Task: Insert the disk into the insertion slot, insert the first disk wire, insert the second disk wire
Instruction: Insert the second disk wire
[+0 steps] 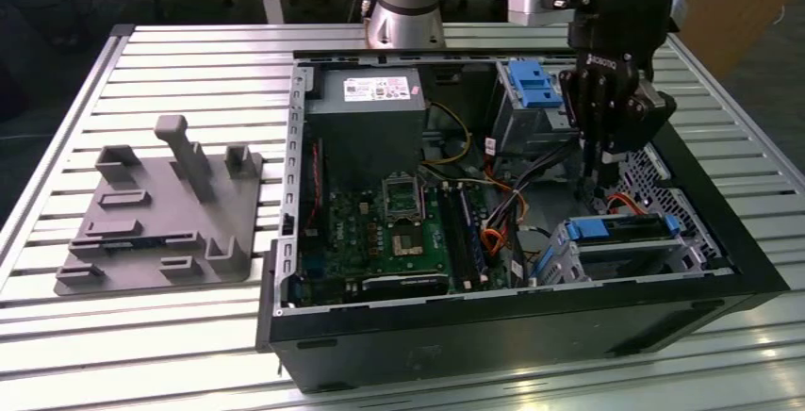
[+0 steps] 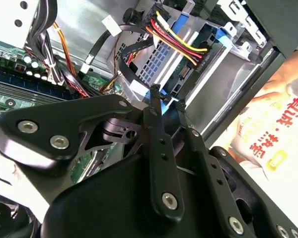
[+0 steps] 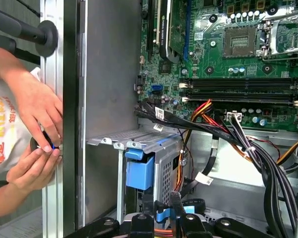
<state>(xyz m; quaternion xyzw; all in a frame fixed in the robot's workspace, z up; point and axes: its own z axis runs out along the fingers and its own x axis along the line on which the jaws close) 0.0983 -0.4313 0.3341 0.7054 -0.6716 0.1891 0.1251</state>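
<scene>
The disk [image 1: 629, 232], silver with a bright blue carrier, lies in the insertion slot [image 1: 635, 258], a low perforated cage at the case's front on the exterior view's right. My gripper [image 1: 600, 173] reaches down into the case just behind it. In both wrist views the fingers are shut on a small blue wire connector [image 2: 161, 105] [image 3: 161, 215], close to the disk's end. A bundle of red, yellow and black wires [image 2: 181, 42] ends at a black plug against that end. The carrier's blue tab [image 3: 139, 171] sticks out of the cage [image 3: 139, 140].
A taller cage with a blue latch [image 1: 529, 86] stands behind my gripper. The motherboard [image 1: 390, 232] and loose black cables [image 3: 248, 148] fill the case floor. A person's hands [image 3: 35, 119] work outside the case wall. A grey fixture [image 1: 164, 213] sits on the slatted table.
</scene>
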